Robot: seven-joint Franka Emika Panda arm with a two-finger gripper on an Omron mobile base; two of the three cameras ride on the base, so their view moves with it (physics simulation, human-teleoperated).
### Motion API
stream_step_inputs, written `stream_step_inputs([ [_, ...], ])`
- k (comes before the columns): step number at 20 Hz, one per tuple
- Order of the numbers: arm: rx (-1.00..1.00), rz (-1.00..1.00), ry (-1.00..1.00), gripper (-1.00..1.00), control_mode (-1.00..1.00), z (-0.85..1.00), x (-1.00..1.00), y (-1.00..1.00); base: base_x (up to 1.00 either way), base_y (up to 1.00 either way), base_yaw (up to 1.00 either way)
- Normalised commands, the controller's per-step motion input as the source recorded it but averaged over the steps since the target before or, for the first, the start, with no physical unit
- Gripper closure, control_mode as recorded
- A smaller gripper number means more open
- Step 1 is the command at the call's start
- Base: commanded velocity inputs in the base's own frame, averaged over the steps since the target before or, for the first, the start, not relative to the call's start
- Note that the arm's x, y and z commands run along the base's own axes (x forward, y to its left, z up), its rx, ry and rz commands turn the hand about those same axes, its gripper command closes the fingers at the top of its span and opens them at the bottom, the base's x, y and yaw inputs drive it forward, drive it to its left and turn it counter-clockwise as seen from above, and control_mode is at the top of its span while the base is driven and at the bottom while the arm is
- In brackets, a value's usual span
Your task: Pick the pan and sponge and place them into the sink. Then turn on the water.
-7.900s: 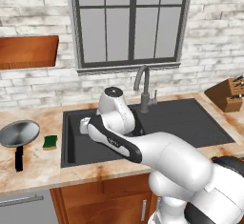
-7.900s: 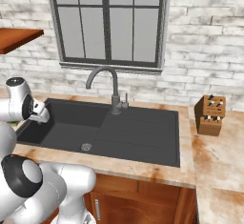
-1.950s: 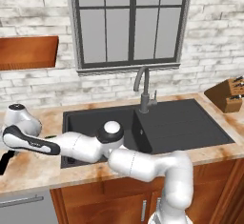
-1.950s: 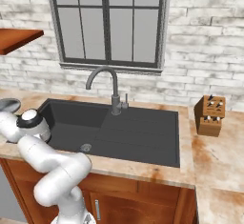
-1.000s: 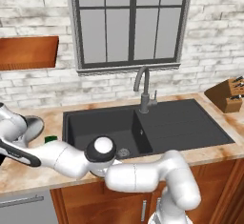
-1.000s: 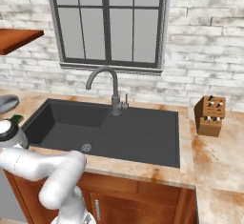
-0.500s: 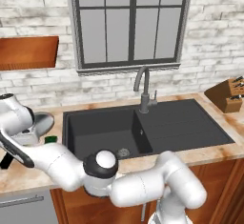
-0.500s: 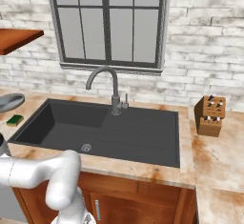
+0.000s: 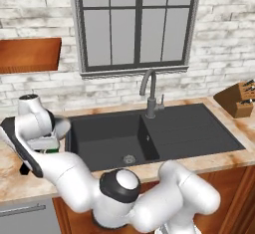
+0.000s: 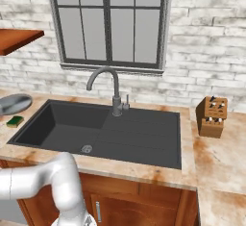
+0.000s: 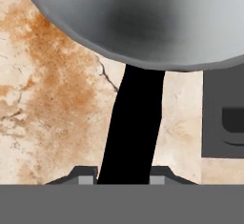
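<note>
Fingers (image 11: 88, 179) clamped on the black handle of the pan (image 11: 143, 23), one dark tip showing at each side of the handle at the bottom of the hand view. Pan bowl a broad grey disc ahead of the hand, above mottled beige and rust counter (image 11: 52, 108), with a dark corner of the sink (image 11: 223, 123) at the right edge there. In the right base view, pan (image 10: 13, 104) at the far left, tilted and seemingly lifted clear of the counter, left of the sink (image 10: 103, 133). Sponge (image 10: 15, 121) flat on the counter just below the pan in that picture, green top up, beside the basin's left rim. In the left base view, white arm bent over the counter left of the sink (image 9: 154, 136), hiding most of the pan; a sliver of green sponge (image 9: 49, 151) under the wrist. Faucet (image 9: 149, 96) upright behind the basin, knife block (image 9: 238, 99) on the counter at far right.
</note>
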Motion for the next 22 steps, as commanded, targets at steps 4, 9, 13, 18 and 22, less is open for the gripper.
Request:
stream_step_inputs([
  [4, 0.08, 0.0, 0.0, 1.0, -1.0, 0.24, -0.26, -0.59, 0.0, 0.0, 0.0],
  [9, 0.03, 0.0, 0.0, 1.0, -1.0, 0.01, -0.22, -0.69, 0.0, 0.0, 0.0],
  [13, 0.01, 0.0, 0.0, 1.0, -1.0, 0.07, -0.21, -0.71, 0.0, 0.0, 0.0],
  [18, 0.02, 0.0, 0.0, 1.0, -1.0, 0.1, -0.17, -0.68, 0.0, 0.0, 0.0],
  [22, 0.04, -0.01, 0.0, 1.0, -1.0, 0.02, -0.15, -0.62, 0.0, 0.0, 0.0],
])
